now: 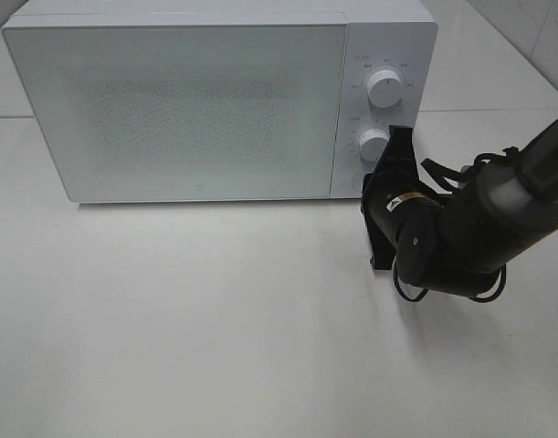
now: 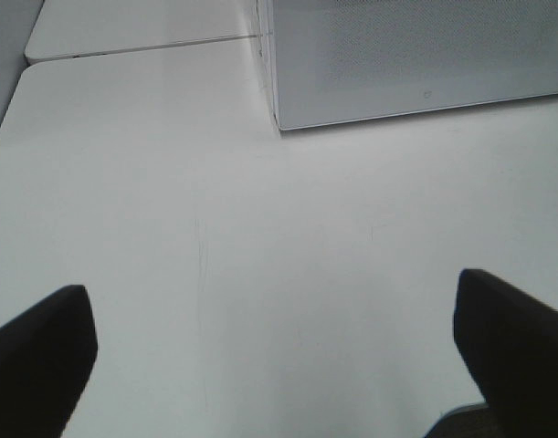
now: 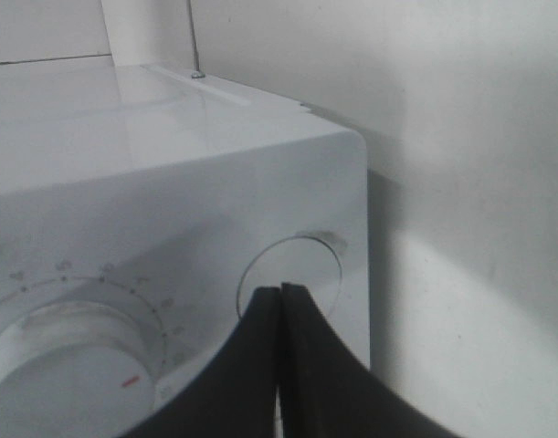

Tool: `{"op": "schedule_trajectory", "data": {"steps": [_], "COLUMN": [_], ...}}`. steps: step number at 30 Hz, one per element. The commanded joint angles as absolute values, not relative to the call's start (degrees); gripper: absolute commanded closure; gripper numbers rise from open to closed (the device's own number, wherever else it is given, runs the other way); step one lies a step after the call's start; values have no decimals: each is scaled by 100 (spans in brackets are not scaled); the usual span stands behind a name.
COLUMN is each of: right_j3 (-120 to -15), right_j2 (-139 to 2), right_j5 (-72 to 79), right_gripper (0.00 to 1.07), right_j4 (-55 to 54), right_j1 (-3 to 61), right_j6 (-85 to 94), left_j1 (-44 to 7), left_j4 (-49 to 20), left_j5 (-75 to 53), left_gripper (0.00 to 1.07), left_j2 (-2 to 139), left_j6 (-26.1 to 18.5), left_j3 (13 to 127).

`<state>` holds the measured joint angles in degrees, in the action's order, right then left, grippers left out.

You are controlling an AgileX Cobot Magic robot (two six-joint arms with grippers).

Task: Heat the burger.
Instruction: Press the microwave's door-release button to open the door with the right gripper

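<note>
"Two claws to check. State of each?"

"Right claw [image 3: 280,297]: fingers pressed together, nothing between them. Left claw [image 2: 271,283]: fingers wide apart, empty, hanging over bare tabletop [image 1: 215,319] just off the front left corner of the microwave [image 1: 196,100]."

"Location of the burger?"

"Not visible in any view. The microwave door [image 1: 169,109] is shut, and its frosted panel shows nothing behind it. Judgement: the burger is either inside or out of frame. The pictures do not settle which."

"Which relation governs the coming move?"

"Right claw to control panel. The joined tips point at the round button [image 3: 292,265] at the bottom of the panel, just beside the lower knob [image 1: 373,144]. In the wrist view the tips overlap the button's middle. Contact or a small gap cannot be told. The claw's long axis runs roughly square to the panel face, so a straight advance along that axis would likely press the button."

"Function of the button?"

"Unmarked in these views. Door release is a reasonable judgement, not a confirmed one."

"Which arm acts?"

"Right. It is already at the panel. The left claw is well apart from the controls, at the opposite end of the door. Caution: centre the tips on the button, since a sideways drift would meet the lower knob."
</note>
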<state>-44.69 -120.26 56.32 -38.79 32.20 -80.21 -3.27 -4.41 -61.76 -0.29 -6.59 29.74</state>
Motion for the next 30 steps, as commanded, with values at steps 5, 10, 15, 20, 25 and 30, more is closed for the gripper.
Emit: {"op": "schedule_trajectory", "data": {"steps": [5,10,15,20,25,30], "right_j3": [-4790,-4922,-5019,-5042,-5180,-5466], "right_j2": [-12273,-12336,-12342,-12342,-12342,-12410], "right_j5": [5569,5592,5626,6154,6572,6864], "right_gripper": [107,107,107,107,107,107], "right_j4": [-3908,-3959,-4016,-4005,-4005,-4079], "right_j1": [3203,3140,3134,3134,3134,3134], "right_j6": [-7907,-7809,-7643,-7649,-7649,-7557], "left_j1": [-321,-321,-321,-321,-321,-321], "left_j4": [-487,-481,-481,-481,-481,-481], "left_j5": [-6131,-6131,-6131,-6131,-6131,-6131], "left_gripper": [6,6,6,6,6,6], "left_j2": [-120,-120,-120,-120,-120,-120], "left_j6": [-630,-630,-630,-630,-630,-630], "left_j3": [2956,2956,2956,2956,2956,2956]}}
